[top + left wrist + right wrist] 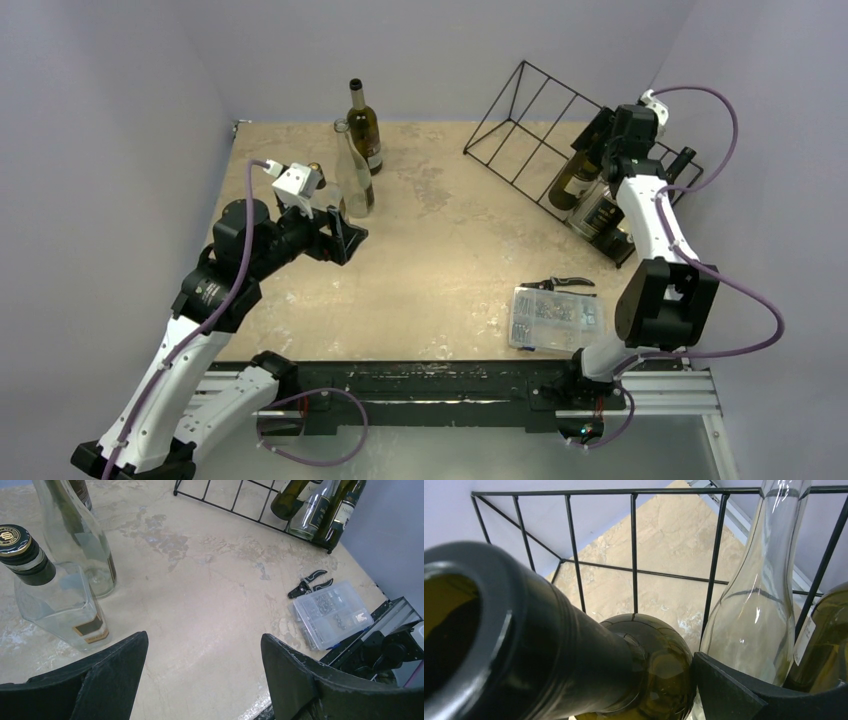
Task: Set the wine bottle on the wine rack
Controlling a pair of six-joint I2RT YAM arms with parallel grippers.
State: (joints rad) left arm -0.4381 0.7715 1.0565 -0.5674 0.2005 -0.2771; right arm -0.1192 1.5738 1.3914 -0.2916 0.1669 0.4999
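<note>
**Right arm** (650,230): elbow folded near the table's near edge, forearm stretched far forward, wrist bent down over the wine rack (634,540). **Left arm** (190,330): reaches forward and inward, wrist high over the table (450,230).

The left gripper (204,639) is released, its jaws wide apart with bare tabletop between them. The right gripper (592,150) sits at the neck end of the wine bottle (574,665), a dark green bottle lying tilted in the rack with its mouth toward the wrist camera.

One finger (734,692) shows, touching or just beside the bottle's shoulder. The other finger is hidden behind the neck, so it cannot be told whether the jaws clasp the bottle or merely straddle it. The neck is blurred and cut off at the left edge of the view.

Just right of that finger, a clear bottle (754,605) leans in the next slot. Beyond it, a green labelled bottle (829,645) is cut by the frame edge.

Ahead and left of the left gripper stand a dark bottle (363,125), farthest off, a tall clear bottle (80,535), and nearest, a square clear bottle (55,605) with a black cap. Ahead and right lie a clear parts box (553,318) and, just beyond it, black-handled pliers (560,284).
</note>
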